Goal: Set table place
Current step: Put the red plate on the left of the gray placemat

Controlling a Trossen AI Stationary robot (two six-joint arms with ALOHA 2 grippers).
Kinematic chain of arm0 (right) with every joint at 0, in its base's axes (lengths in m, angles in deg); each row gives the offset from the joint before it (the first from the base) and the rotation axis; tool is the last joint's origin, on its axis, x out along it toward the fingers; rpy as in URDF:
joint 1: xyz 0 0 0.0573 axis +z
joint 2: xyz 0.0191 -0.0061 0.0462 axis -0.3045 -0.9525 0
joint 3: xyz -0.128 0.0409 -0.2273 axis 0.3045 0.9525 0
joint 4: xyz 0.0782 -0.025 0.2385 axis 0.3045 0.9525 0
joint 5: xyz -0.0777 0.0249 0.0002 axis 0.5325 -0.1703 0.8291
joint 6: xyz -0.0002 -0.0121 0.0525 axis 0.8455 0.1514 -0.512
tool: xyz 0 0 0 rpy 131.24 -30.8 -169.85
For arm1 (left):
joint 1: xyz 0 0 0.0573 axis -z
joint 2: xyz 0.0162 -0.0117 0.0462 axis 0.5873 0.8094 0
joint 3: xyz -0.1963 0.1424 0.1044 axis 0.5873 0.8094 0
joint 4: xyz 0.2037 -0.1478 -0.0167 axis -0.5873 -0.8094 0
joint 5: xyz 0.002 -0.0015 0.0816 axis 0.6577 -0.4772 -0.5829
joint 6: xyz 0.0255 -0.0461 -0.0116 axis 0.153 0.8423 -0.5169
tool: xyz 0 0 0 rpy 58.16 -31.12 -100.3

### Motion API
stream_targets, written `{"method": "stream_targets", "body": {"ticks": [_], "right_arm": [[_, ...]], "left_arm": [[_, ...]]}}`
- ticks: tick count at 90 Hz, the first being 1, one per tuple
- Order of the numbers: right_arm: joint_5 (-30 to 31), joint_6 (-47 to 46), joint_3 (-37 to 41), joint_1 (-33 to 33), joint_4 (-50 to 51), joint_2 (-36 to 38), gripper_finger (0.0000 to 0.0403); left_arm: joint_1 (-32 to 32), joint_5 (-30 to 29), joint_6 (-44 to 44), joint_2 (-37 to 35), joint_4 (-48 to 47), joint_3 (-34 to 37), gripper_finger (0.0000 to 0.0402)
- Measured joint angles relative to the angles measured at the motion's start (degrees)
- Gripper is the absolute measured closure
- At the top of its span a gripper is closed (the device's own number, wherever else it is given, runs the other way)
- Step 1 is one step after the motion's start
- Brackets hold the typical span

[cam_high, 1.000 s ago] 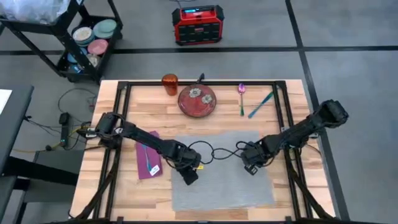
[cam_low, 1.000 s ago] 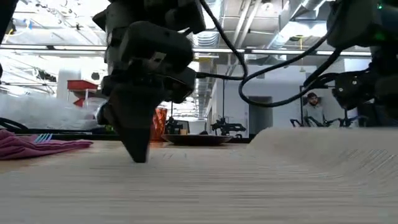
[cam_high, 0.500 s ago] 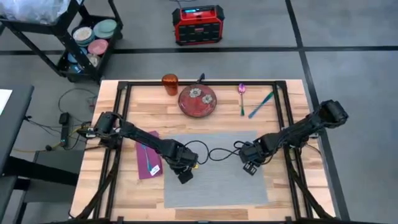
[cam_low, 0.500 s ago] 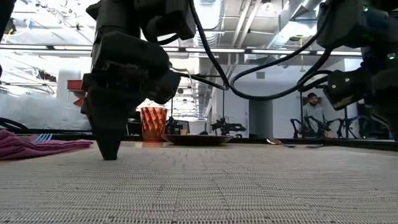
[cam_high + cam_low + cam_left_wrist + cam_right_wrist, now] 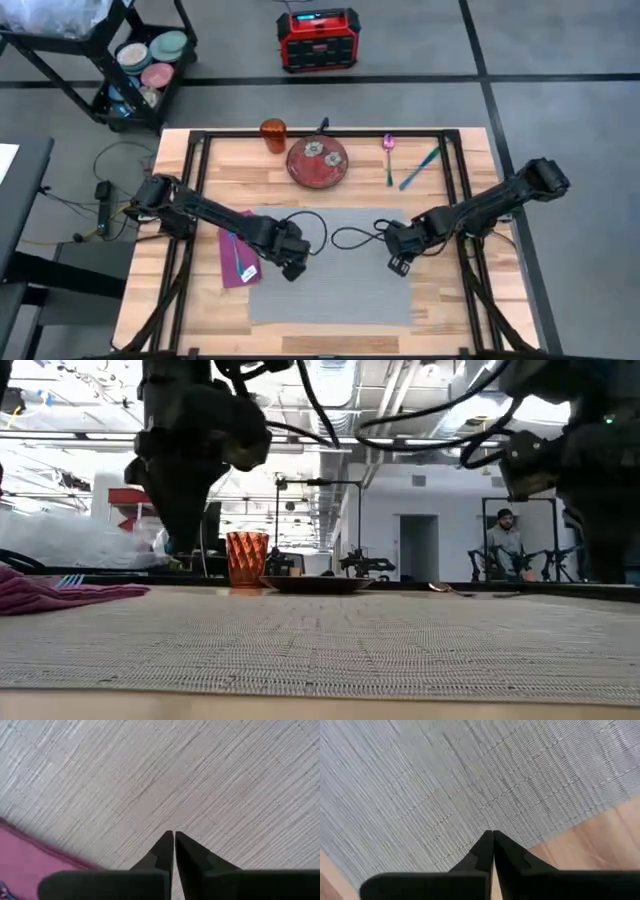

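Two dark robot arms reach inward over a light wood table (image 5: 210, 175) with a black metal frame, seen from directly above. Lying flat on the table's near half is a grey woven placemat (image 5: 335, 295), the biggest item of the place setting, with both arms low over its two ends. The left gripper (image 5: 294, 267) hangs over the mat's left edge, and its wrist view shows the two fingers pressed together with nothing between them, the weave right beneath their tips. The right gripper (image 5: 396, 264) sits over the mat's right edge, fingers likewise closed and empty, its tips at the border where mat meets bare wood. Left of the mat lies a purple cloth napkin (image 5: 236, 262) with a blue utensil (image 5: 240, 262) resting on it. Toward the far edge of the table sits a round red patterned plate (image 5: 317, 162), well apart from the mat. Just left of the plate stands an orange cup (image 5: 273, 134). Right of the plate lie a pink utensil (image 5: 388, 156) and a teal utensil (image 5: 419, 168), side by side on the wood.
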Motion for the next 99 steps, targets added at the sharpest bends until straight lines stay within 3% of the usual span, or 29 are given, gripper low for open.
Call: {"method": "stream_targets", "body": {"ticks": [17, 26, 43, 52, 60, 69, 81, 92, 99], "right_arm": [[-0.13, 1.01, 0.0, -0.21, 0.7, 0.26, 0.0403], [1.11, 4.55, -0.6, -2.49, -0.09, 1.33, 0.0403], [8.46, 11.98, -3.96, -10.95, -2.67, 6.21, 0.0403], [14.62, 16.55, -4.55, -17.52, -8.65, 9.91, 0.0403], [14.96, 18.22, -4.57, -25.04, -15.34, 13.09, 0.0403], [10.16, 20.74, -4.61, -34.36, -20.27, 15.17, 0.0403], [-3.42, 23.46, -4.61, -45.43, -26.06, 13.97, 0.0403], [-14.23, 24.24, -4.61, -51.88, -32.11, 9.84, 0.0401], [-20.55, 23.42, -4.61, -54.58, -35.62, 6.56, 0.0388]], "left_arm": [[-0.08, -2.02, 0.45, -1.25, -0.06, -0.09, 0.0402], [-0.69, -5.87, 0.24, -3.53, 0.28, -0.11, 0.0401], [-6.26, -13.59, -5.9, -9.66, 4.38, -0.14, 0.0402], [-10.17, -15.45, -10.99, -13.37, 7.18, -0.26, 0.0401], [-13.88, -16.15, -12.28, -16.59, 7.67, -0.26, 0.0401], [-16.96, -18.87, -11.68, -20.98, 6.1, -0.28, 0.0402], [-19.6, -25.98, -10.9, -25.72, 4.67, 0.67, 0.0402], [-23.26, -25.62, -4.02, -30.04, 6.25, 4.17, 0.0402], [-24.72, -23.55, 1.47, -33.45, 12.99, 9.31, 0.0401]]}}
